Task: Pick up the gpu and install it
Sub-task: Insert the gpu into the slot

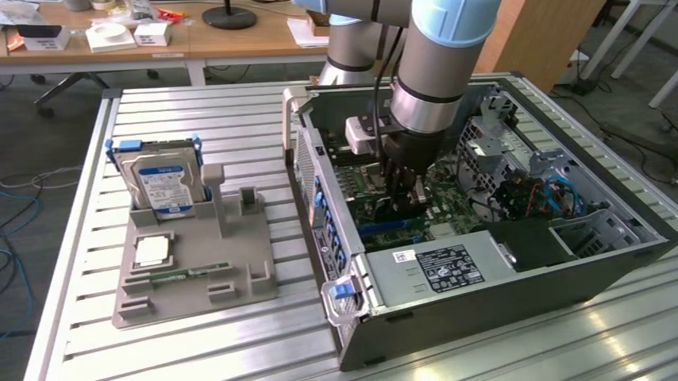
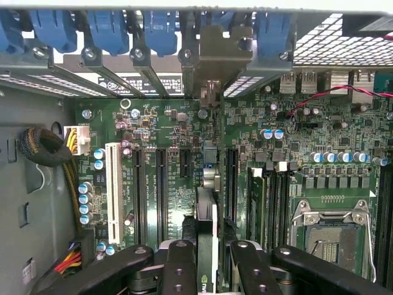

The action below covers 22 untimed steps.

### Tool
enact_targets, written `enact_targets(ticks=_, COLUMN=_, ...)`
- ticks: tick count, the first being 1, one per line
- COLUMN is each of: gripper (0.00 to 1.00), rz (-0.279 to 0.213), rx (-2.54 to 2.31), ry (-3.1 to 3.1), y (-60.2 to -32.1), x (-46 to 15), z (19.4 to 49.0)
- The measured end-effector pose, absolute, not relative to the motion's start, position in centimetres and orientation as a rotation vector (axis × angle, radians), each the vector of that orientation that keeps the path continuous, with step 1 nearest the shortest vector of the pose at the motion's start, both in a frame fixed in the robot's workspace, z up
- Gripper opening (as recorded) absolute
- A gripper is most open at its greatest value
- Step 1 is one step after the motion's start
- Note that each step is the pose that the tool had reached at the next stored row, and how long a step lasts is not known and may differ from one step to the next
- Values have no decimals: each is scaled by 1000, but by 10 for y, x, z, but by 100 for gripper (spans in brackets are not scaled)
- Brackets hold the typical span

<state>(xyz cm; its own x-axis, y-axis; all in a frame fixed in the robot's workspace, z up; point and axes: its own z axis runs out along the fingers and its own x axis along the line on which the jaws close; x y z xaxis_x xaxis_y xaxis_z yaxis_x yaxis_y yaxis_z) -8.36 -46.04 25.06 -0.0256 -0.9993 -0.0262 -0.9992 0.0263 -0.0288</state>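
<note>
In the wrist view the gpu (image 2: pixel 207 212) shows edge-on as a thin upright card between my two black fingers (image 2: pixel 180 265). Its metal end bracket (image 2: pixel 215 52) stands against the case's rear wall, between the blue slot latches. My gripper (image 2: pixel 209 273) is shut on the card's upper edge. The card stands over a slot of the green motherboard (image 2: pixel 172 132), between the black expansion slots; whether it is seated I cannot tell. In the exterior view my gripper (image 1: pixel 406 184) reaches straight down into the open computer case (image 1: pixel 593 262).
A grey holder (image 1: pixel 196 278) at the exterior view's left carries a silver hard drive (image 1: pixel 161 186), a square chip (image 1: pixel 154 250) and a green memory stick (image 1: pixel 189 274). Inside the case are the power supply (image 1: pixel 443 266), drive cage (image 1: pixel 498 151) and cables (image 2: pixel 46 150). The CPU socket (image 2: pixel 328 230) lies beside the card.
</note>
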Motion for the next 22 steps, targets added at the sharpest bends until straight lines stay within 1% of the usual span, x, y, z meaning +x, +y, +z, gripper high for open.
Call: enact_targets(ticks=22, gripper=26, rz=-4, rx=-2160, ry=2228, y=-460, x=-84, z=244)
